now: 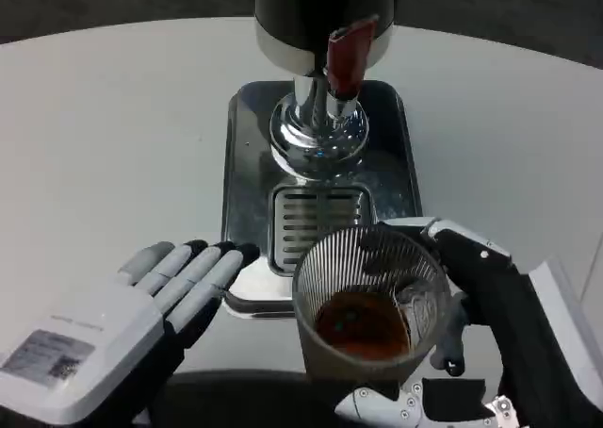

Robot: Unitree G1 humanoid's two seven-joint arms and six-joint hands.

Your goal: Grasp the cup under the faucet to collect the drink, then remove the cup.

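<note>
Item: ribbed clear cup (369,301), upright, long axis vertical, reddish-brown drink pooled in its bottom. Position: near edge of the table (113,136), toward the robot from the drain grille (317,222) of the steel drip tray (247,155); clear of the faucet (330,103) and its red lever (349,53), which stand farther back under the dark dispenser body (325,8)

Right hand (471,296): wrapped on the cup's right side, dark fingers (400,249) curling round the far wall, holding it. This is the nearer hand, already in contact

Left hand (132,310): flat, palm down, fingers straight and close together, holding nothing; fingertips just beside the tray's near left corner, well to the left of the cup

Judgement: drink looks collected and the cup already drawn off the grille; what remains seems to be carrying it clear, toward the robot and to its right, keeping the axis upright against spilling
</note>
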